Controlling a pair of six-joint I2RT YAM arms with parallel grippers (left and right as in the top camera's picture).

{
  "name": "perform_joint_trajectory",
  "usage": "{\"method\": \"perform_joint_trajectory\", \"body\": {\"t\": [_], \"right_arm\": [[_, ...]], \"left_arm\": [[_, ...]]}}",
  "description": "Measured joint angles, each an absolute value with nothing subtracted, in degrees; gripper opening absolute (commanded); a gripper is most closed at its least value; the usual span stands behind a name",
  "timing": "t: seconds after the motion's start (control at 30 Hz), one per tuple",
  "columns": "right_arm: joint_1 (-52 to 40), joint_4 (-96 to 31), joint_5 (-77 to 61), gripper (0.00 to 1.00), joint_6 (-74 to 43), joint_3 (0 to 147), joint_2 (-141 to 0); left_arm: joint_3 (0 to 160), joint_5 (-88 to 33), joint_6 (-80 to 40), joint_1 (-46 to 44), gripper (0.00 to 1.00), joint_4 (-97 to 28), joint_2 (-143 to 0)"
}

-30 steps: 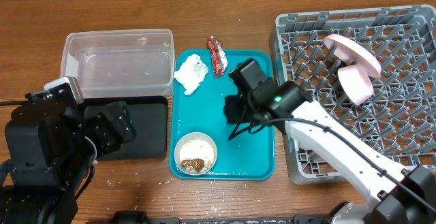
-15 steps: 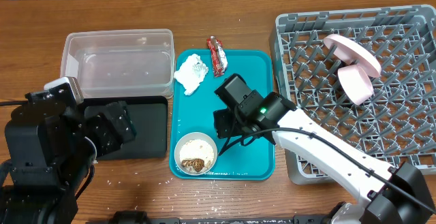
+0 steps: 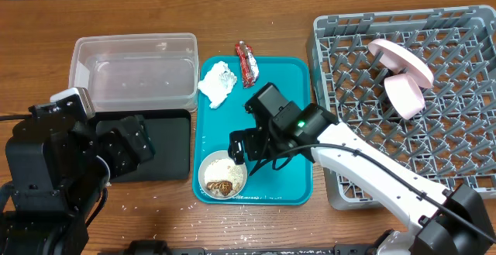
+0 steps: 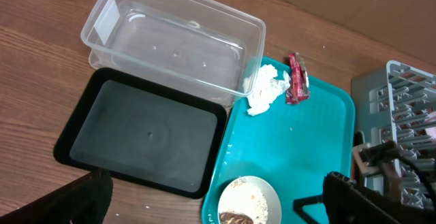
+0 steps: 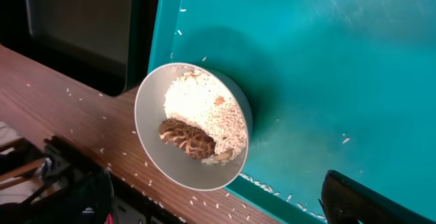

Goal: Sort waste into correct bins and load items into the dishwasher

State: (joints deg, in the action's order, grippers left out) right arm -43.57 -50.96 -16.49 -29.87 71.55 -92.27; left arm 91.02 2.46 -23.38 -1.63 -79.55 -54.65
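Swung leftward across teal tray (image 3: 287, 92) to hover over white bowl (image 3: 222, 175) of rice crumbs: right gripper (image 3: 236, 146), spread wide, empty. Left gripper (image 3: 130, 145) likewise agape, empty, at black tray (image 3: 167, 143). Brown wooden table (image 3: 271, 7), loose grains (image 5: 102, 135) scattered beside.

you won't find any text, label, brand or number you can read in these views. the one likely spot is the red-and-silver snack wrapper (image 3: 246, 63) lying across the far edge of the teal tray (image 3: 294, 92). it is too small and blurred, both from overhead and from the left wrist camera, for you to make out any lettering on it
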Motion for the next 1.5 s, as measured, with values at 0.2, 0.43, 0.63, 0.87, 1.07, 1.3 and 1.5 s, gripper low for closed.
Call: {"method": "perform_joint_trajectory", "body": {"t": [0.2, 0.43, 0.63, 0.87, 1.07, 1.3, 1.5], "right_arm": [[-33.4, -51.0, -17.8, 1.0, -21.6, 71.5, -86.1], [-27.2, -51.7, -9.3, 1.0, -11.5, 72.3, -59.8], [-18.5, -49.4, 2.6, 1.0, -8.1, 65.3, -41.0], [-5.9, -37.2, 2.9, 1.0, -7.4, 40.5, -22.6], [-2.0, -21.9, -6.0, 1.0, -5.2, 19.6, -8.9], [-0.8, -6.0, -9.9, 1.0, -4.8, 1.7, -1.1], [-0.8, -3.9, -10.1, 1.0, -4.8, 1.1, -0.9]], "left_arm": [[91.0, 2.5, -23.4, -1.6, 1.0, -79.6, -54.7], [91.0, 2.5, -23.4, -1.6, 1.0, -79.6, -54.7], [91.0, 2.5, -23.4, -1.6, 1.0, -79.6, -54.7], [91.0, 2.5, -23.4, -1.6, 1.0, -79.7, -54.7], [91.0, 2.5, -23.4, -1.6, 1.0, -79.7, -54.7], [91.0, 2.6, -23.4, -1.6, 1.0, -79.7, -54.7], [91.0, 2.7, -23.4, -1.6, 1.0, -79.7, -54.7]]}}
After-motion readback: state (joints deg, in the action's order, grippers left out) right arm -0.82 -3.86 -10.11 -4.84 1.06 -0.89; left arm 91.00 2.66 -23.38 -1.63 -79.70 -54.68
